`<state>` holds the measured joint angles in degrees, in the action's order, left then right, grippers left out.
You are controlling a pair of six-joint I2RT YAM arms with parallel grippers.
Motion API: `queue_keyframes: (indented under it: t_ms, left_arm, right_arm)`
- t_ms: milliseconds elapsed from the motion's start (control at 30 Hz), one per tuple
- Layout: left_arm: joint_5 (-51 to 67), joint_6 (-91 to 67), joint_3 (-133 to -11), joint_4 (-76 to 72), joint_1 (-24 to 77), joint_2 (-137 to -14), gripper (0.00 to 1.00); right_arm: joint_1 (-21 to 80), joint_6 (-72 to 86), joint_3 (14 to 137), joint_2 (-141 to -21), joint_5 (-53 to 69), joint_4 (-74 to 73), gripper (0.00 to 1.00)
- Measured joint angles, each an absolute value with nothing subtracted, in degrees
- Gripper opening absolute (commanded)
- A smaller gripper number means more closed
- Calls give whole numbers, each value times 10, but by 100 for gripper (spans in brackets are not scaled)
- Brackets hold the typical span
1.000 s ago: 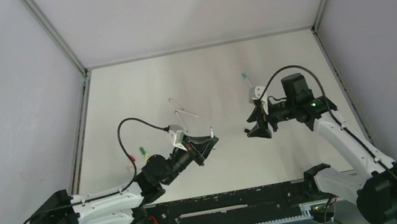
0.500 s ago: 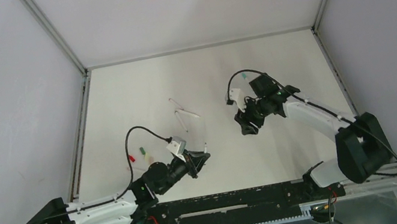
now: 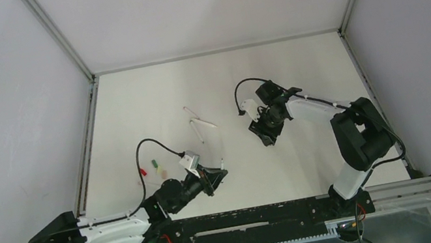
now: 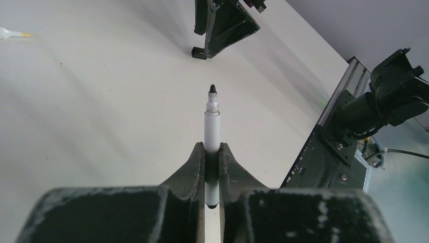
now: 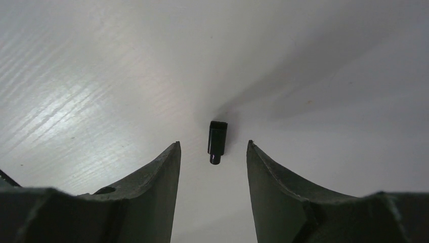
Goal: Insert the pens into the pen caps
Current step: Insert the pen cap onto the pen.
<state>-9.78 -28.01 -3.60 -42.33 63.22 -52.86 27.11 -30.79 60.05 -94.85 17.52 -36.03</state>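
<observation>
My left gripper is shut on a white-barrelled pen whose black tip points away from the wrist, held above the table. From above, that gripper is near the front, left of centre. My right gripper stands open, fingers pointing down close to the table, with a small black pen cap lying just ahead between the fingertips and touching neither. The top view shows this gripper right of centre. Three more white pens lie mid-table. A red cap and a green cap lie at the left.
Another pen with a yellow tip lies far left in the left wrist view. A black rail runs along the near edge, with the right arm's base beside it. Grey walls close in the table on three sides.
The right arm has swung left and lowered over the black cap, its jaws narrowing a little. The left arm has drawn back slightly toward the near edge, still holding the pen.
</observation>
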Motion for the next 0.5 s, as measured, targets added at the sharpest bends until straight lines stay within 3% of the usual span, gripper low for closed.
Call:
queue_keyframes:
  t_ms: [500]
  left_arm:
    - [-88, -300, -36, -471, 635, -579, 0]
  right_arm:
    - [279, -296, 607, -995, 148, -363, 44]
